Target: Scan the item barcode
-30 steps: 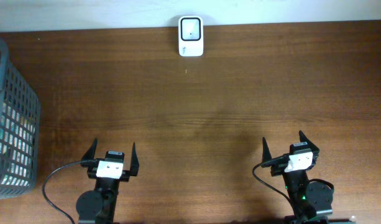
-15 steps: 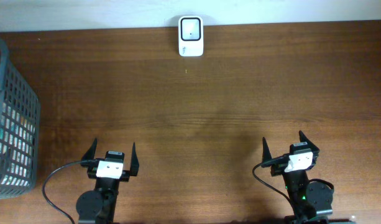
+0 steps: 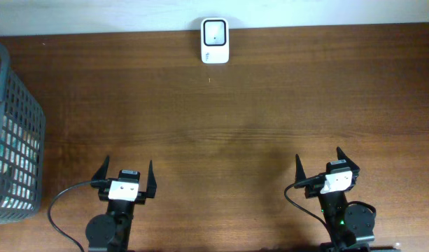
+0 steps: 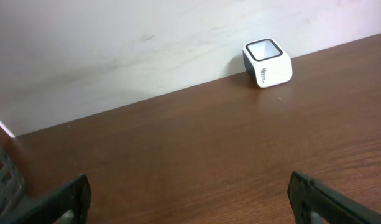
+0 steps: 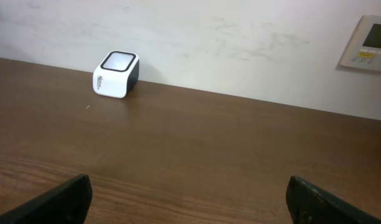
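Both arms parked at near edge, nothing in hand, scan not begun.
Counter (image 3: 214, 119): brown wood, bare across the middle. Grey mesh basket (image 3: 22, 126) at left edge, partly out of frame; pale and coloured shapes show through the mesh, likely the items to scan, none clear enough to name and no barcode visible. Left gripper (image 3: 128, 162) and right gripper (image 3: 318, 154) sit at the near edge, well apart, both released with jaws spread wide and empty. White scanner (image 3: 215, 40) stands at middle of far edge against the wall, window up. No change over the last second: arms idle, nothing shifted. Judgement: task at its very start; an item must first come out of the basket, left arm nearest.
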Robot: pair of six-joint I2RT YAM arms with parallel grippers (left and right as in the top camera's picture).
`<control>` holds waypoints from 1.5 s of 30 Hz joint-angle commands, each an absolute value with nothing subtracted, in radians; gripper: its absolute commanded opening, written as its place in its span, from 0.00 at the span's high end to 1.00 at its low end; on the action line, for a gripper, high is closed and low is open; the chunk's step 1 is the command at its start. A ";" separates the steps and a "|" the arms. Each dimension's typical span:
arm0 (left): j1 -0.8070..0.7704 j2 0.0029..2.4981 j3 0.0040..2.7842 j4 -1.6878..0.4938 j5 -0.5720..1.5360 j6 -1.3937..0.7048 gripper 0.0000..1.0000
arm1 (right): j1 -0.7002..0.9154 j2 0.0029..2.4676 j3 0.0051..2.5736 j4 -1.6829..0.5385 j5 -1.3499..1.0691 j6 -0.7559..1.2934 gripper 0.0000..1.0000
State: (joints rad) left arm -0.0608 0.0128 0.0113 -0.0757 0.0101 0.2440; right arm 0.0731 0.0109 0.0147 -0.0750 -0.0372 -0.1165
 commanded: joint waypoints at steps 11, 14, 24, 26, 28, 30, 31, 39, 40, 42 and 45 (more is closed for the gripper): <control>-0.065 0.005 0.009 -0.083 0.003 0.252 0.01 | 0.078 0.009 0.006 -0.076 -0.021 -0.119 0.01; -0.065 0.005 0.009 -0.083 0.004 0.252 0.01 | 0.078 0.009 0.006 -0.076 -0.021 -0.119 0.02; -0.065 0.006 0.015 -0.055 0.010 0.252 0.01 | 0.078 0.009 0.006 -0.076 -0.021 -0.119 0.01; -0.064 0.027 0.051 -0.055 0.031 0.253 0.01 | 0.078 0.009 0.006 -0.076 -0.021 -0.119 0.01; -0.064 0.094 0.126 -0.067 0.038 0.253 0.01 | 0.078 0.009 0.006 -0.076 -0.021 -0.119 0.01; -0.064 0.179 0.208 -0.084 0.046 0.257 0.01 | 0.078 0.009 0.006 -0.076 -0.021 -0.119 0.01; -0.064 0.229 0.256 -0.099 0.057 0.264 0.01 | 0.078 0.009 0.006 -0.076 -0.021 -0.119 0.01; -0.064 0.734 0.801 -0.334 0.120 0.313 0.01 | 0.078 0.009 0.006 -0.076 -0.021 -0.119 0.01; -0.064 0.775 0.849 -0.363 0.120 0.313 0.01 | 0.078 0.009 0.006 -0.076 -0.021 -0.119 0.01; -0.064 0.921 1.037 -0.496 0.166 0.313 0.01 | 0.078 0.009 0.006 -0.076 -0.021 -0.119 0.01; -0.063 1.168 1.368 -0.761 0.275 0.339 0.01 | 0.078 0.009 0.006 -0.076 -0.021 -0.119 0.01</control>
State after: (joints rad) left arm -0.0608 1.0065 1.1404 -0.6498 0.1650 0.3058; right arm 0.0731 0.0158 0.0143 -0.0750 -0.0368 -0.1158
